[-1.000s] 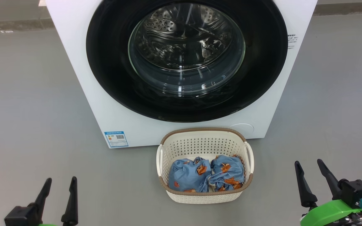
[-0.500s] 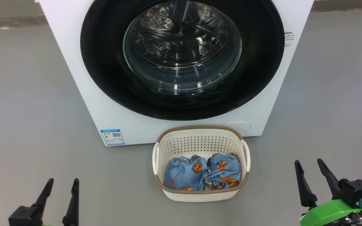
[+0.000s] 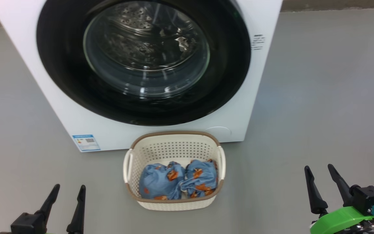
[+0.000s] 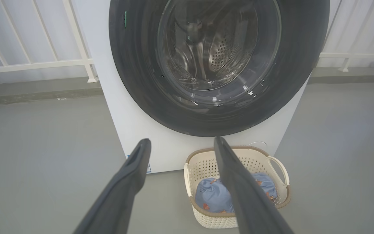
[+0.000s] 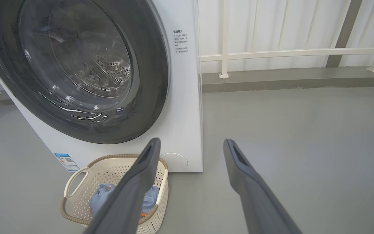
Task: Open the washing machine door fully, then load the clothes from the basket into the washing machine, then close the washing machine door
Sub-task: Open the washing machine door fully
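While door (image 3: 143,60) closed, clothes (image 3: 176,180) in basket (image 3: 173,148).

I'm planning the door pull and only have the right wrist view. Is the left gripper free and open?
Observer: Yes. The left gripper is open and holds nothing. In the head view it sits at the lower left, apart from the basket.
Operator: My own finger hides part of the basket. How many bundles are in it?
Observer: Two bundles of the clothes lie side by side, touching each other, on the basket's bottom.
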Motion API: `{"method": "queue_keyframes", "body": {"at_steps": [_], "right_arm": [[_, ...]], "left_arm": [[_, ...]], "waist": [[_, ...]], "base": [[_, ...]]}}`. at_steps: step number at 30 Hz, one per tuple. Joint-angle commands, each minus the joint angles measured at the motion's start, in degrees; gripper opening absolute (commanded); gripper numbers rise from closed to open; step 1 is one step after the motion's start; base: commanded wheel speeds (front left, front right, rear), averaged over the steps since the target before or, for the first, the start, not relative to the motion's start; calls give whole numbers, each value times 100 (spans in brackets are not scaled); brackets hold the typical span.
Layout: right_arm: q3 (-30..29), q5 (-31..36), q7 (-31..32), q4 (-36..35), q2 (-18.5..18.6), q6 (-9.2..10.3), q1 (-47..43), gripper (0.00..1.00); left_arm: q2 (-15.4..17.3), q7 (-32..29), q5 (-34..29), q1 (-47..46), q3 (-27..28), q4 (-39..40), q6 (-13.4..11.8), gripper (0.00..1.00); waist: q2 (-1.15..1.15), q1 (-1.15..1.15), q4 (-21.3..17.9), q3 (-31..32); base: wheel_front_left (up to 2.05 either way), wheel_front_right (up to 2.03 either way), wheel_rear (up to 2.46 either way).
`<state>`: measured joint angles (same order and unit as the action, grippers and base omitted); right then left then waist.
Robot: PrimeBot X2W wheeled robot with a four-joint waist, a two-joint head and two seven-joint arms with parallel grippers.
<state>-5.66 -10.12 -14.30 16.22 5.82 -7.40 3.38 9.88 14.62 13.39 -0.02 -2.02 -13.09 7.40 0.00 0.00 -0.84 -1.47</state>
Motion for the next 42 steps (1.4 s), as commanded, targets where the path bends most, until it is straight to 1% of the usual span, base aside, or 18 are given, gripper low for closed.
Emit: {"method": "queue_keyframes", "body": {"at_steps": [1,5,8,10,17,36,42], "right_arm": [[137,80,-70,-151,65,-9,125,100],[131,87,-70,-161,55,-9,129,100],[131,87,-70,-162,50,-9,131,100],[134,85,-70,-161,45,-9,131,100],[137,85,-70,-154,37,-9,134,100],[164,70,-70,-242,43,-9,175,100],[283,-296,-70,-310,-32,-9,439,100]], "left_arm": [[107,38,-37,-240,209,121,9,100],[109,38,-24,-247,199,125,9,100],[42,38,144,-260,222,188,9,100],[55,38,218,-245,223,169,9,100],[95,38,241,-239,174,156,9,100],[-32,38,314,-165,-24,183,9,100],[-71,38,334,-209,-109,186,9,100]], "waist": [[0,0,0,-4],[0,0,-2,-5],[0,0,-7,-6],[0,0,-9,-3],[0,0,-23,10],[0,0,37,18],[0,0,96,-97]], "base": [[123,123,-246],[123,123,-246],[121,121,-241],[104,104,-208],[69,69,-137],[6,6,-11],[0,0,0]]}}
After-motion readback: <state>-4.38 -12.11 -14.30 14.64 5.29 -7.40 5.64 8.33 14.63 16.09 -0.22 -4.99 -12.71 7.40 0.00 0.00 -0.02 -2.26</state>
